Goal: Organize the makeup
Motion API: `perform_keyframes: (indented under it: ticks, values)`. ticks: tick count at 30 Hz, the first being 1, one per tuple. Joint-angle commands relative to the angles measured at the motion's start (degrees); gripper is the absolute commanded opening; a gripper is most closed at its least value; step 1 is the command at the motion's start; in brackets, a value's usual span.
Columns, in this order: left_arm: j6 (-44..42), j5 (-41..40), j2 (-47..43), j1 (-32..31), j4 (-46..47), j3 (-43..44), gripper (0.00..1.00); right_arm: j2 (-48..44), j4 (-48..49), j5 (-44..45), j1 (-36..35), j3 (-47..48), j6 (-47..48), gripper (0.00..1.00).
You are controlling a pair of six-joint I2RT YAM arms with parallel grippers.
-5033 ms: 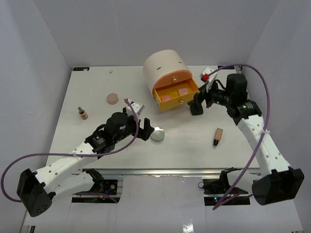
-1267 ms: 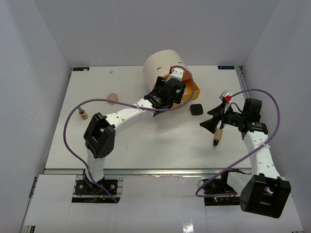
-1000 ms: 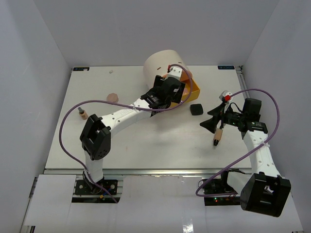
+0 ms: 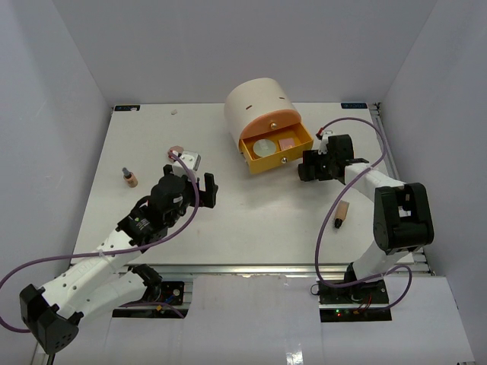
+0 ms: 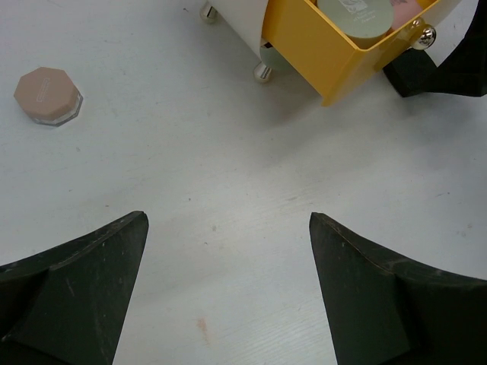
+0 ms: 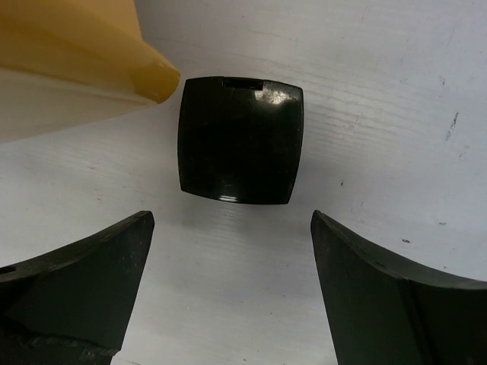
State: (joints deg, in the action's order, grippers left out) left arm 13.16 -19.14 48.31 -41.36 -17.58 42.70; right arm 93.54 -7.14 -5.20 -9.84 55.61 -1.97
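Right gripper (image 6: 230, 222), jaws wide, lines up on the black square case (image 6: 240, 141) beside the open yellow drawer (image 4: 262, 161), likely its destination; left gripper (image 5: 228, 224) hangs open, empty.

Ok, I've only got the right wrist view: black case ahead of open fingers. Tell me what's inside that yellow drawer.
Observer: The yellow drawer is pulled open; a silver-white compact and a pink piece lie in it.
Operator: Give me the left gripper's position.
Observer: The left gripper is open and empty over the table, left of the drawer.
Operator: Name what's loose nearest my arm.
Observer: A tan tube lies on the table, nearer the bases than the black case.
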Motion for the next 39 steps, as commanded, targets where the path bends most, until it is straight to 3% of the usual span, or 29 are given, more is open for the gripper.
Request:
perform_keyframes:
  ticks: [1,15,28,37,39]
  values:
    - [0.74,-0.47,-0.65,0.14,1.23,-0.25,0.98,0.05,8.79,-0.80,-0.33,-0.20,-1.82,0.90]
    - [0.90,0.06,0.81,0.76,1.14,-0.16,0.98,5.25,14.95,2.07,-0.35,-2.00,-5.58,0.90]
    - [0.90,0.67,1.70,0.93,1.14,-0.16,0.98,8.36,13.02,3.32,-0.35,0.04,-7.44,0.90]
    - [0.99,1.04,2.24,1.12,1.32,-0.16,0.98,9.87,11.76,2.99,-0.35,1.39,-7.96,0.99]
    - [0.99,1.12,2.43,1.23,1.32,-0.16,0.98,10.58,11.22,2.60,-0.32,2.15,-7.96,0.97]
